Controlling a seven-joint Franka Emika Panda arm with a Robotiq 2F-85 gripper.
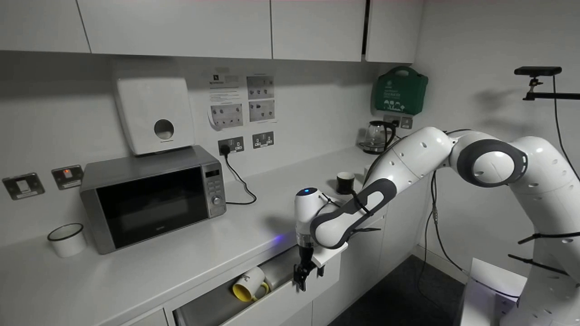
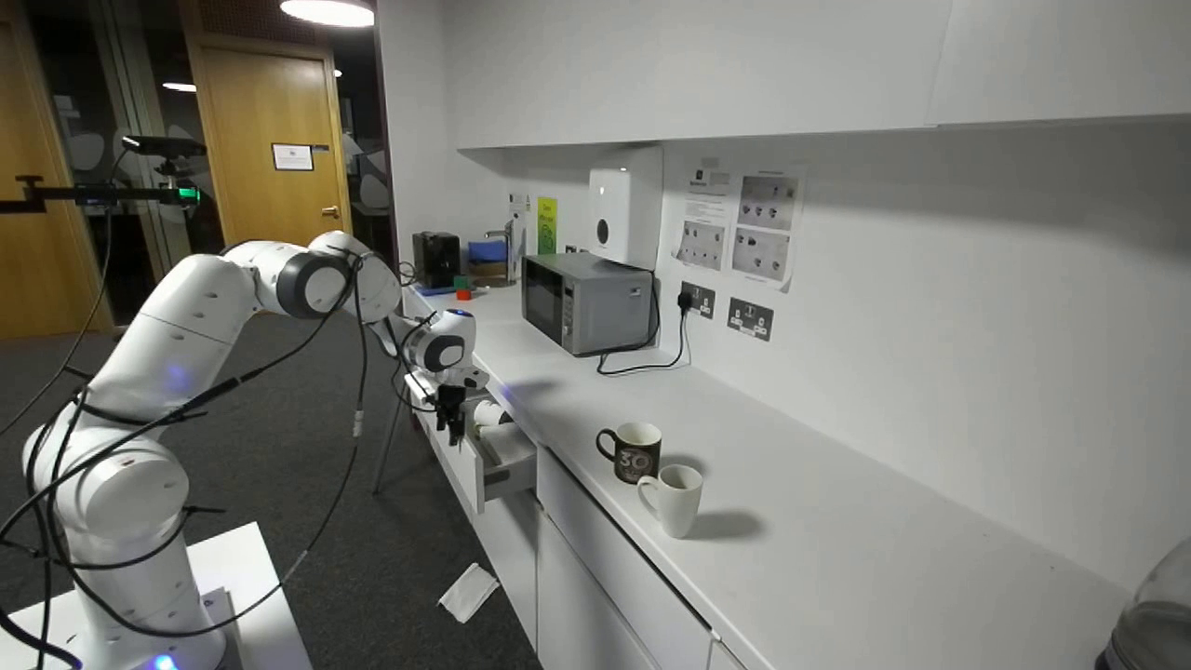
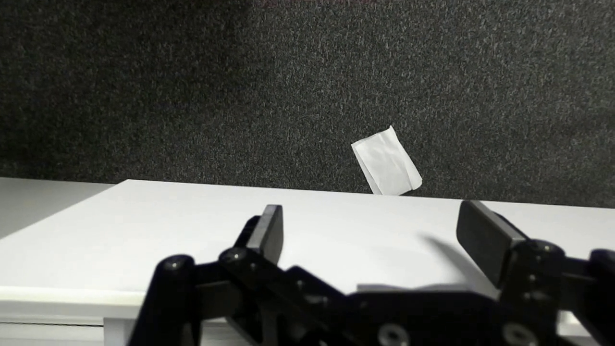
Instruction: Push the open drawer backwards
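The open drawer's white front (image 1: pixel 276 305) stands out from under the counter and also shows in an exterior view (image 2: pixel 468 473). A white mug with a yellow inside (image 1: pixel 247 286) lies on its side in the drawer; it also shows in an exterior view (image 2: pixel 488 414). My gripper (image 1: pixel 310 277) is black, points down and is open and empty, at the outer face of the drawer front. In the wrist view the spread fingers (image 3: pixel 370 226) stand before the white drawer face (image 3: pixel 192 221), and a finger casts a shadow on it. Whether they touch it, I cannot tell.
The counter (image 1: pixel 267 226) overhangs the drawer. A microwave (image 1: pixel 154 203) and a white cup (image 1: pixel 68 242) stand on it. A black mug (image 2: pixel 637 456) and a white mug (image 2: pixel 675 502) stand farther along. A paper (image 2: pixel 470 593) lies on the floor.
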